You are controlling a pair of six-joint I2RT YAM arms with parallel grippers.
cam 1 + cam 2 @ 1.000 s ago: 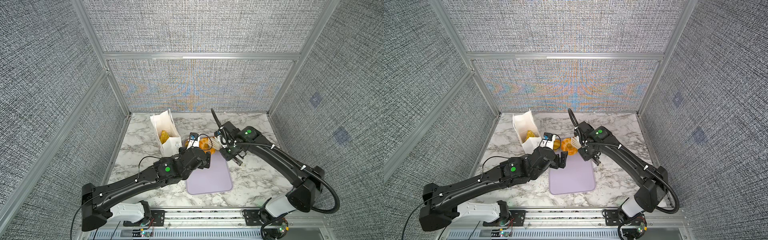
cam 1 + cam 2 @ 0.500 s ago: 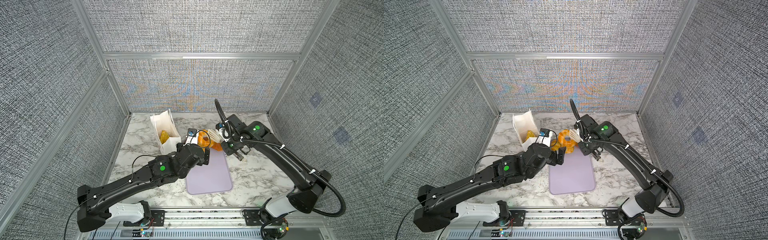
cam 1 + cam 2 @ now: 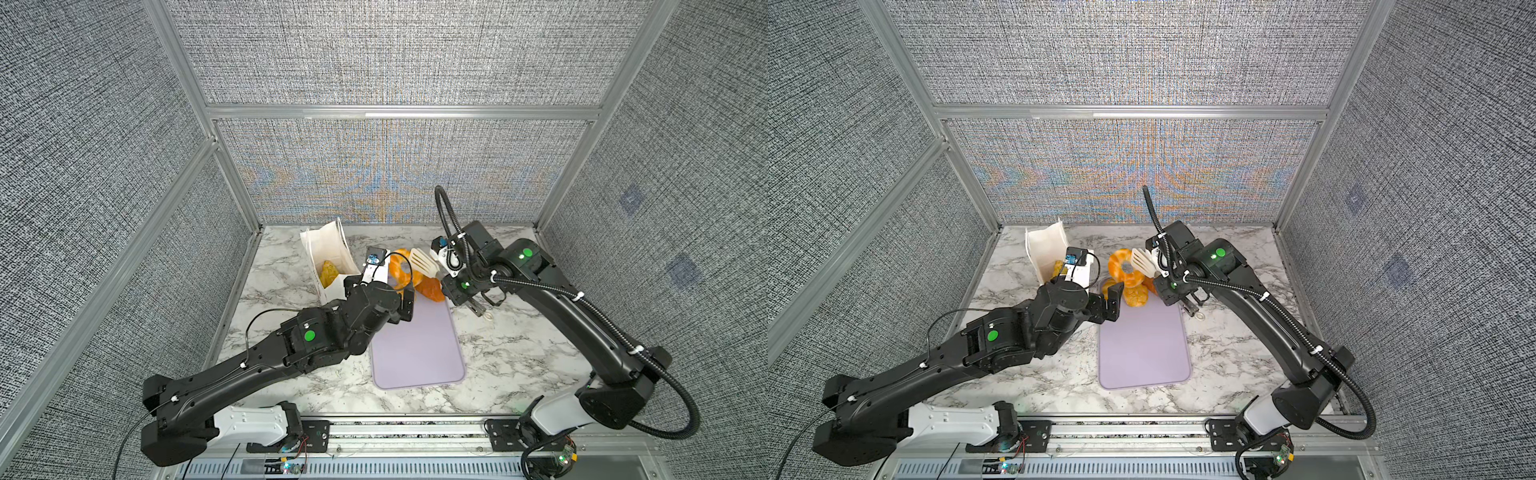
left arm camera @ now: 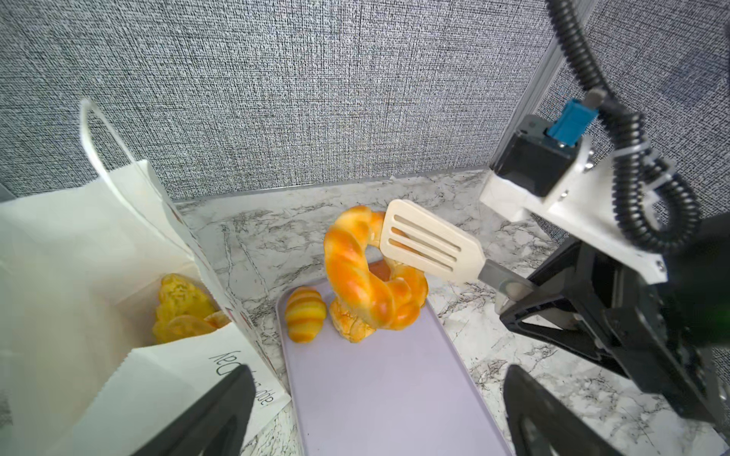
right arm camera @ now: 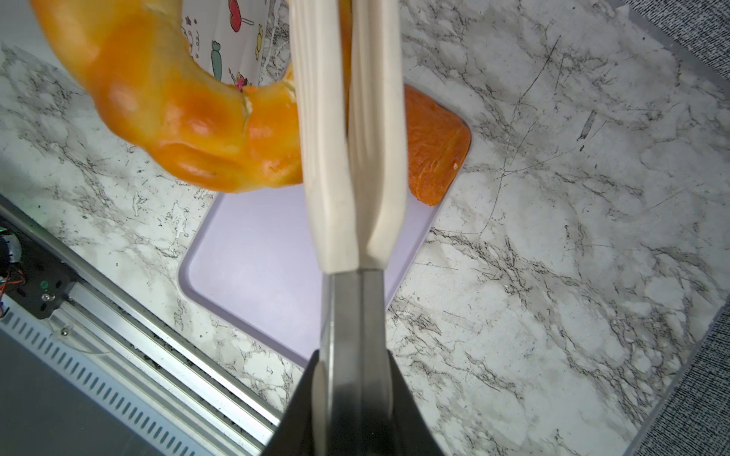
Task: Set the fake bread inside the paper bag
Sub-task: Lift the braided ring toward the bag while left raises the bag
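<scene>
I log right pincer (image 5: 353,379) clamped on tongs (image 4: 430,244) pinching ring doughnut (image 4: 351,272), left pincer (image 4: 375,410) wide, bag (image 3: 328,249) ten o'clock of tray (image 3: 415,349).

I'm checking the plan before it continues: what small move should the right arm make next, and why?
Probably carry the ring doughnut toward the open mouth of the paper bag, tongs kept pinched. The right hand grips the tongs, which clamp the ring upright above the far end of the lilac tray; the bag stands open beside it.
</scene>
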